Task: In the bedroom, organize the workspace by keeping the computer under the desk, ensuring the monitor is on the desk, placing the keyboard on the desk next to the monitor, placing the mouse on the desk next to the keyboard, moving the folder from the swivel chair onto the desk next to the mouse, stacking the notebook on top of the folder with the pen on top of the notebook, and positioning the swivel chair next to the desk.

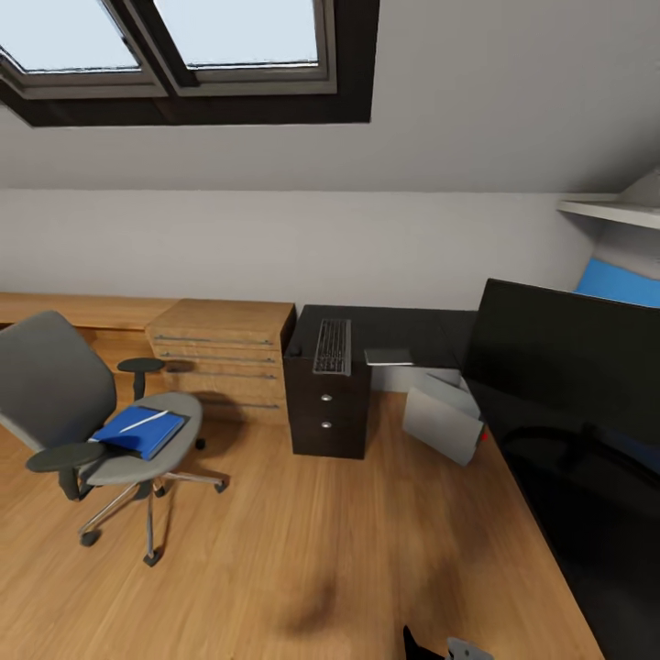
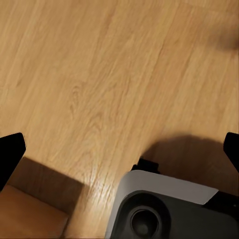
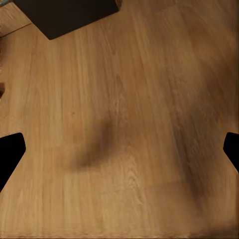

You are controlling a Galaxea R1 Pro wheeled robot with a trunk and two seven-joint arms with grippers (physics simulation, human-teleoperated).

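Floor [image 1: 302,559] came first — warm wood boards ran under me in the head view. My left gripper [image 2: 119,149] hung over those boards with its two dark fingertips [image 2: 11,154] far apart and nothing between them. The robot's own grey and white base [image 2: 169,209] sat below it. My right gripper [image 3: 119,149] was spread wide too, bare over the wood.

On my right the desk [image 1: 587,550] ran close by me, black and shiny. The monitor [image 1: 559,353] stood on it, big and dark. Under the desk, past its edge, the computer [image 1: 442,417] sat on the floor, tilted.

To the left the swivel chair [image 1: 87,412] stood well apart from the desk. The folder [image 1: 137,433] lay on its seat, bright blue, and the pen [image 1: 148,422] lay on top of the folder.

Farther back, a black drawer unit [image 1: 327,412] stood against the wall side — the keyboard [image 1: 333,346] lay on its top. Beside it sat a light-wood cabinet [image 1: 225,362], and windows [image 1: 174,41] sat high above.
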